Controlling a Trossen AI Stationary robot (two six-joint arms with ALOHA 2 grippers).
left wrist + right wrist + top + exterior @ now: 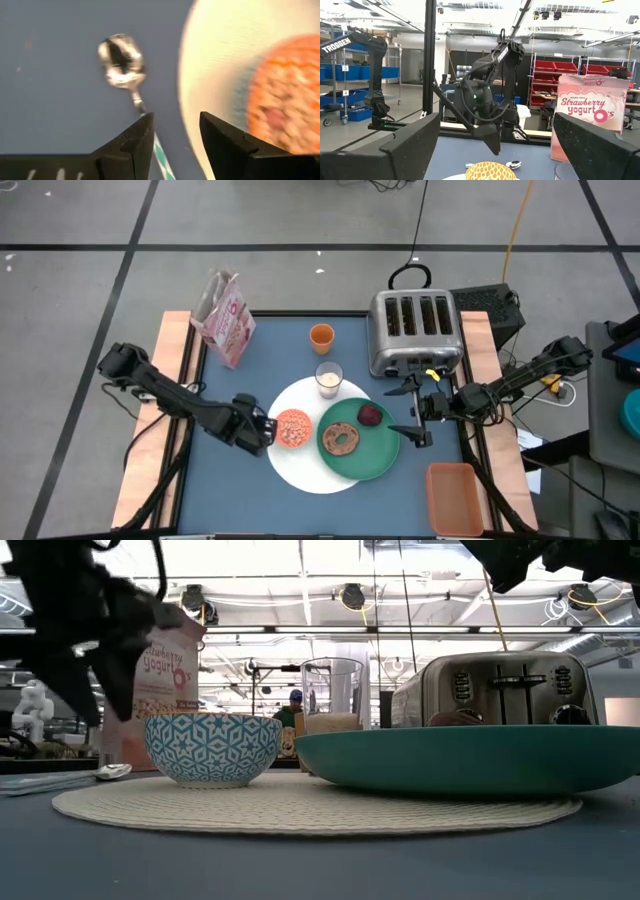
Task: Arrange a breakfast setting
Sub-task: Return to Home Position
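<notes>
Where left claw hangs parted, shiny oval-bowled blue-handled spoon lies nine o'clock of round woven mat; right claw wide.

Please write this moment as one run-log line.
left hand: open, over spoon | right hand: open, near toaster | bagel, fruit: on green plate

A white woven mat lies flat near the tabletop's middle. On it stand a blue-patterned bowl of orange cereal and, at its far rim, a part-filled milk glass. A green plate overlaps the mat's right side and holds a bagel and a dark red fruit. A spoon lies just left of the mat. An orange cup stands upright beyond the glass.
</notes>
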